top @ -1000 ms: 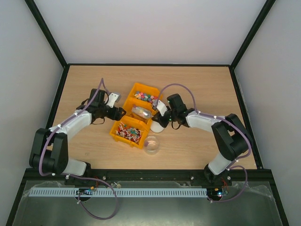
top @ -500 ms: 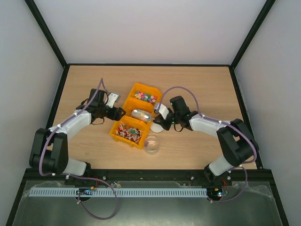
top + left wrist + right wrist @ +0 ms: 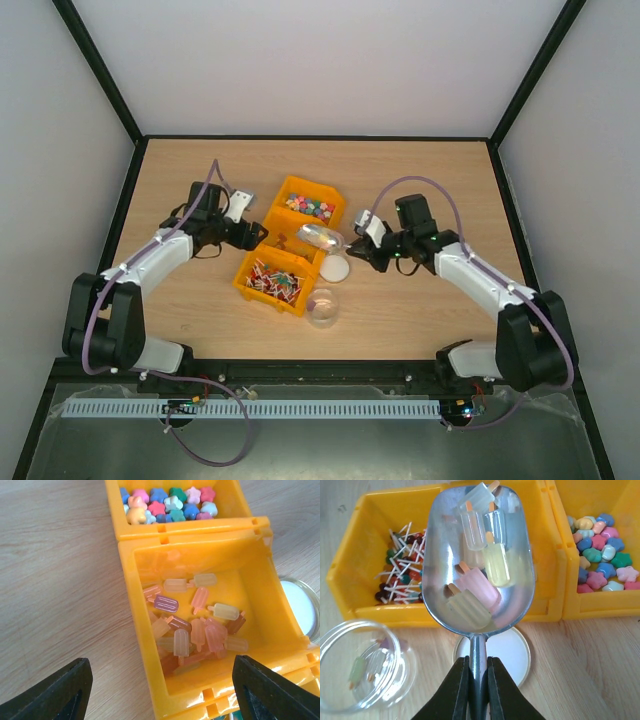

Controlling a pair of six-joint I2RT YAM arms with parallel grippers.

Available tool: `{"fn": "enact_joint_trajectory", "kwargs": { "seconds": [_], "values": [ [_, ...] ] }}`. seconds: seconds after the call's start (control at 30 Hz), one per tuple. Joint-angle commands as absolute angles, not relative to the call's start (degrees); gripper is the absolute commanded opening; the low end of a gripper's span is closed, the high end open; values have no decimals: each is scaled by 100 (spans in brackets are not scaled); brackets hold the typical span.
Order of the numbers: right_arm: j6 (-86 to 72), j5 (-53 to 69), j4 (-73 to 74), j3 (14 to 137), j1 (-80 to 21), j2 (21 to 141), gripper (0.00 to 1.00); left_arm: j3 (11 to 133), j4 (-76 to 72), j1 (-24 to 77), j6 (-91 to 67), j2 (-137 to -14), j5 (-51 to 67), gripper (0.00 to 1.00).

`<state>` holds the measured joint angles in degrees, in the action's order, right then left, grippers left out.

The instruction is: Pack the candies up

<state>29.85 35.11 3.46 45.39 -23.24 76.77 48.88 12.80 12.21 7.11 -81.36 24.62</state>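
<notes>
right wrist: gripper (image 3: 478, 666) clamps loaded scoop (image 3: 441, 555).

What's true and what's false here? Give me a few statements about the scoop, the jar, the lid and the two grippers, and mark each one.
1. The right gripper is shut on the handle of the scoop. True.
2. The scoop is empty. False: several popsicle candies lie in its bowl.
3. The jar has a few candies in it. True.
4. The lid is on the jar. False: it lies flat on the table beside the jar, partly under the scoop.
5. The left gripper is open, its fingers spread wide. True.
</notes>
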Motion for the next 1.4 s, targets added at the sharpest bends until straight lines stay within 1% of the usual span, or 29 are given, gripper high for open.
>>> {"fn": "enact_joint_trajectory", "kwargs": {
  "seconds": [0.0,0.27,0.4,0.53,0.97,1.2,1.37],
  "values": [
    [3857,4254,1748,4737,-2022,7201,1,5096,1422,1195,858,-8057,2608,80],
    [5221,4233,3424,4647,-1925,6209,1,5150,1579,1195,985,-7929,2695,80],
    [5807,4081,4181,4611,-1925,5926,1,5129,1612,1195,978,-7864,2716,80],
    [6067,3926,4616,4573,-1926,5738,1,5102,1643,1195,993,-7809,2706,80],
    [6169,3068,5559,5208,-2028,6183,1,4975,1543,1191,905,-7734,2727,79],
    [5971,2561,5692,5459,-2605,6328,1,4975,1477,1193,854,-7759,2733,79],
    [5471,2302,5607,5629,-2919,6640,1,4992,1486,1193,842,-7768,2715,79]
  ]
}}
